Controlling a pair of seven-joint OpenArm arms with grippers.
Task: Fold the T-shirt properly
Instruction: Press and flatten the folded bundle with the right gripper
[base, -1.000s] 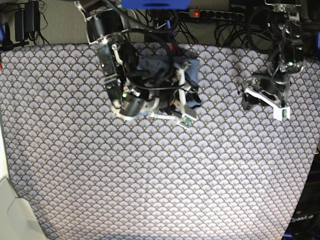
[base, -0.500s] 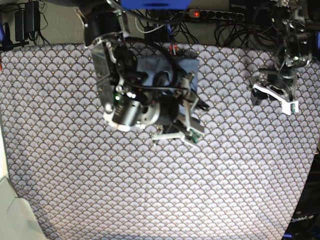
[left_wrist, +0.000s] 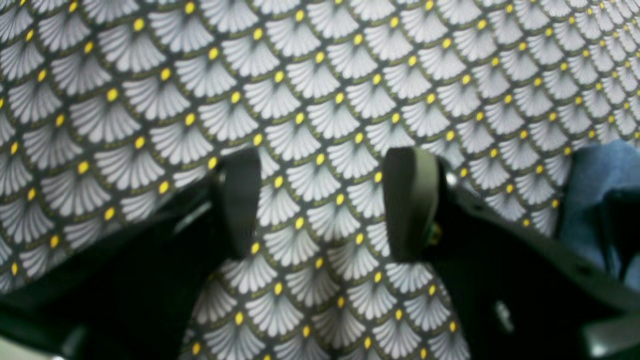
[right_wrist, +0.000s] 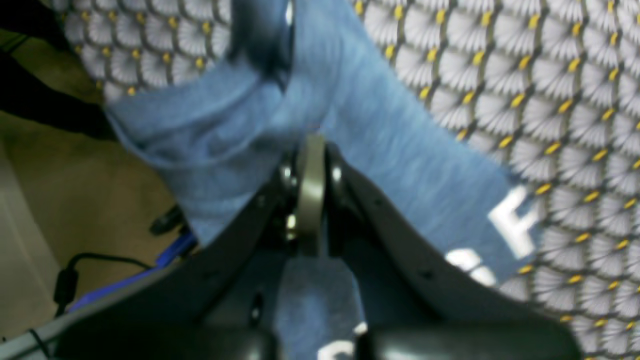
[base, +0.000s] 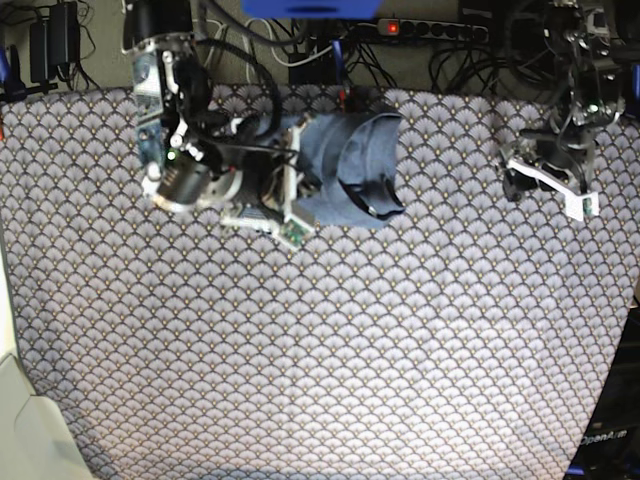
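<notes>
The T-shirt (base: 352, 165) lies bunched in a slate-blue bundle near the table's far edge; white letters show on it in the right wrist view (right_wrist: 515, 220). My right gripper (base: 300, 205) is at the bundle's left side. Seen from its wrist, the right gripper (right_wrist: 311, 150) is shut, pads pressed together with no cloth showing between them, the tips lying against the blue fabric. My left gripper (base: 520, 180) hovers far to the right. In its wrist view the left gripper (left_wrist: 325, 200) stands open over the bare table covering (left_wrist: 310, 100), with a blue strip of the T-shirt (left_wrist: 600, 175) at the frame's right edge.
The grey fan-patterned covering (base: 350, 350) spans the whole table. Behind the far edge run a power strip (base: 440, 28) and cables. A pale object (base: 20, 420) sits at the lower left corner, beyond the covering's edge.
My right arm has swung left over the shirt, and its gripper has gone from open to shut. The bundle's right part now shows uncovered. My left arm has barely moved.
</notes>
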